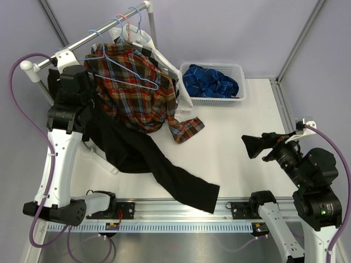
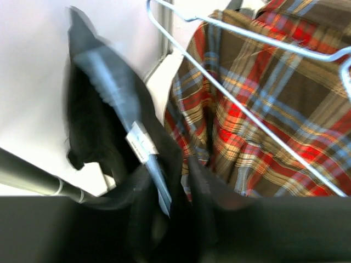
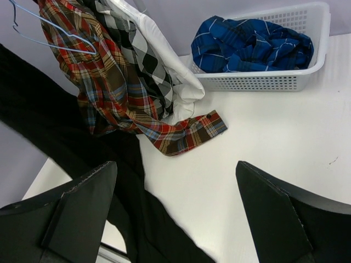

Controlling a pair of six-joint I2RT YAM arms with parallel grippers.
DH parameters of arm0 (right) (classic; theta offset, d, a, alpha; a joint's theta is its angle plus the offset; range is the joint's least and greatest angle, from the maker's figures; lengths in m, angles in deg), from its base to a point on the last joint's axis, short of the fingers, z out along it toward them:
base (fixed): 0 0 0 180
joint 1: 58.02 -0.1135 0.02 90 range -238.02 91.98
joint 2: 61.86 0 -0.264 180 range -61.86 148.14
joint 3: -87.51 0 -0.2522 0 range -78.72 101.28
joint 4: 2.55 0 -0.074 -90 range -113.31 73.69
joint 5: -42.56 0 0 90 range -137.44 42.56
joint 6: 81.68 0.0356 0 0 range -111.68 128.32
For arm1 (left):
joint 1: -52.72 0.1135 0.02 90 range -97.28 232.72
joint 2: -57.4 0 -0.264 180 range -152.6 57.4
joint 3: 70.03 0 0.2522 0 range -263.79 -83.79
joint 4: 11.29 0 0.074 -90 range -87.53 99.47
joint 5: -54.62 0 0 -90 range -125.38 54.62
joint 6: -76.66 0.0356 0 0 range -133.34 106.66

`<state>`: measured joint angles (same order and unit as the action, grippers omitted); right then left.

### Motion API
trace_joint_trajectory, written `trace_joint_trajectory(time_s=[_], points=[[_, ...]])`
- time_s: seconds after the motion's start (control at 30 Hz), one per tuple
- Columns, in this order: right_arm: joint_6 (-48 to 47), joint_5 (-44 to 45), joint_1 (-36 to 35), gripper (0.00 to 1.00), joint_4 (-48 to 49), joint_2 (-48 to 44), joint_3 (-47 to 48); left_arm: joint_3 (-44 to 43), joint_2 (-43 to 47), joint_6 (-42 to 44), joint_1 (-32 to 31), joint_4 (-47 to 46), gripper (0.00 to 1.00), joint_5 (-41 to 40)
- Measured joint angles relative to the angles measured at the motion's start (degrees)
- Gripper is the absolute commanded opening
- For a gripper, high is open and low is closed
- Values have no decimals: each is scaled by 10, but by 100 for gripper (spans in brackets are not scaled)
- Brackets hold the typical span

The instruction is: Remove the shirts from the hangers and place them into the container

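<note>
Left end effector point(image 2: 181, 216) at black shirt point(image 1: 164, 170), grip lost in blur; right end effector point(image 3: 175, 164) spread. Slide collar off hanger point(image 2: 145, 148) gently.

Blue plaid shirt point(image 1: 211, 80), whitish basket point(image 3: 258, 82), red-orange plaid shirt point(image 1: 137, 93), plain black shirt point(image 1: 159, 164), white black-checked shirt point(image 3: 145, 55)

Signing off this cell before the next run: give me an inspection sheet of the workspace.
Surface: white table, black shirt trailing to its near edge.
Job's things: blue plaid shirt in the basket; red plaid shirt and white checked shirt hang at the rail; light blue hanger lies against the red plaid.
Clutter: nothing seen.
Grippers: left gripper up at the black shirt by the rail, jaws unclear; right gripper open, empty.
Cables: purple cables loop beside both arms.
Surroundings: pale walls, metal frame posts.
</note>
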<state>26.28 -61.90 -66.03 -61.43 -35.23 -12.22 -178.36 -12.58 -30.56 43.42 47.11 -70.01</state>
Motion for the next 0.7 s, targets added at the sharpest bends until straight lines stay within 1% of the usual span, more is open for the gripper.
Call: trace_joint_trajectory(time_s=[0.07,0.13,0.17,0.37,0.5,0.6,0.7], points=[[-2,0,0,100,-2,0,-1,-10,1,1,0,2,8,10],[-2,-1,0,100,-2,0,-1,-21,5,5,0,6,1,21],[-2,-1,0,100,-2,0,-2,-27,9,6,0,10,0,27],[-2,-3,0,99,-2,3,-3,-58,49,10,0,25,0,66],[-3,-6,0,99,-2,15,-3,-60,87,9,0,26,0,104],[-5,-13,0,99,-1,27,-3,-54,116,-3,0,29,0,137],[-7,-15,0,99,-1,33,-3,-24,148,-24,0,30,0,172]])
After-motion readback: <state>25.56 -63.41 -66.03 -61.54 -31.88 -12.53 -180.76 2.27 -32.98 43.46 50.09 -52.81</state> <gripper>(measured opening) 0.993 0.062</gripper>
